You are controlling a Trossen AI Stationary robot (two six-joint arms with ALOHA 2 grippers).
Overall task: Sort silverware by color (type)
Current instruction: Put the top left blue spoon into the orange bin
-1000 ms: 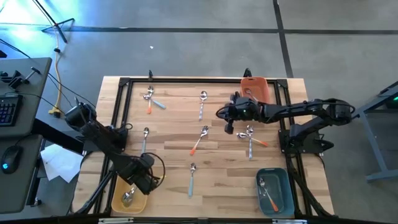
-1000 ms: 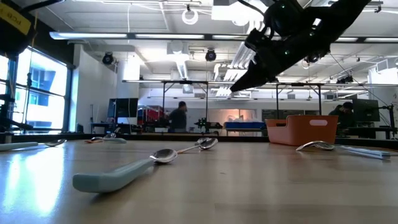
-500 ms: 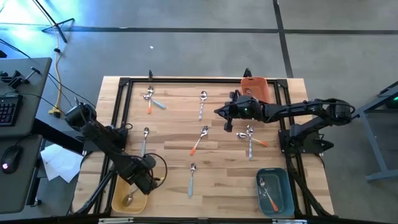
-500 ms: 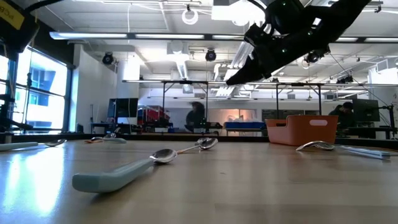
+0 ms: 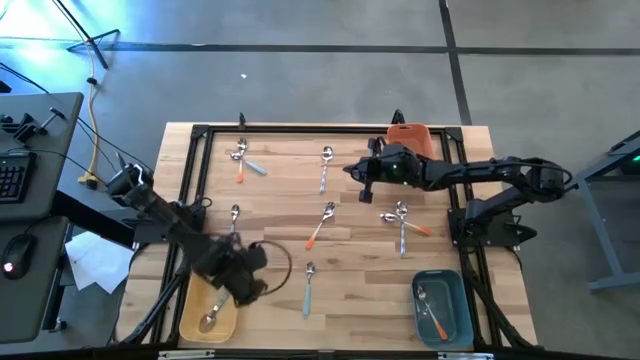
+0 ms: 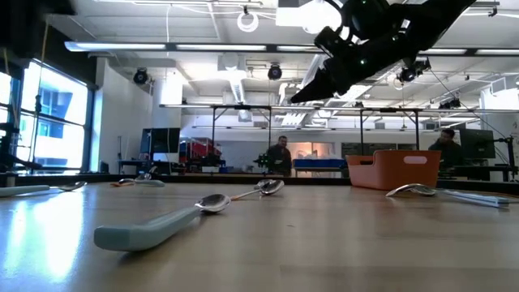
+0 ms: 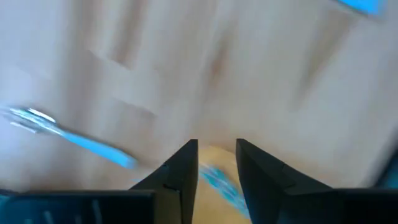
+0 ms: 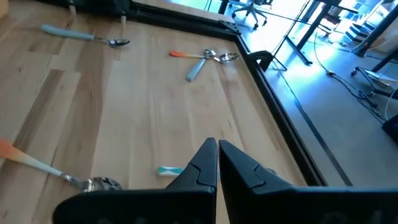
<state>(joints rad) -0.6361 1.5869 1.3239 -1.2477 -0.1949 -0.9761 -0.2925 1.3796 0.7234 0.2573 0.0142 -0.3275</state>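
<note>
Silverware (image 5: 432,310) in teal bin (image 5: 459,290), spoon (image 5: 211,317) in yellow bin (image 5: 190,322)

The right hand (image 8: 217,163), fingers together, hangs above the wooden table (image 8: 143,118) with scattered silverware (image 8: 202,57).

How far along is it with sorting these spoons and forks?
Early days. One silver spoon lies in the yellow bin, and a couple of pieces lie in the teal bin. Nothing is in hand: the left gripper has its jaws open beside the yellow bin, and the right gripper hangs over mid-table with jaws shut. Most loose silverware lies scattered on the table.
</note>
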